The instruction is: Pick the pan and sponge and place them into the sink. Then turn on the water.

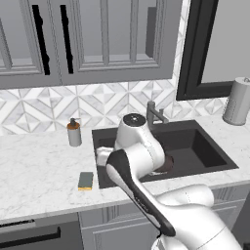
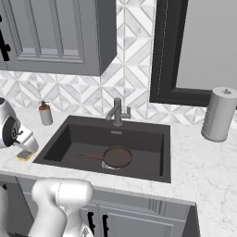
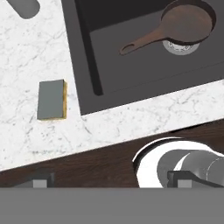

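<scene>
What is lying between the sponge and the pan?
In the hand view, bare marble counter, then the sink's dark left wall and basin floor lie between the sponge and the pan. No other object lies there.

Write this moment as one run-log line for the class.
pan: in sink, over drain | sponge: on counter left of sink | gripper: open, empty | faucet: no water

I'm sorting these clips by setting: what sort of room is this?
A rendered home kitchen, most likely: a dark sink with a faucet set in a marble counter, grey cabinets above a tiled backsplash, and a pan in the basin.
</scene>
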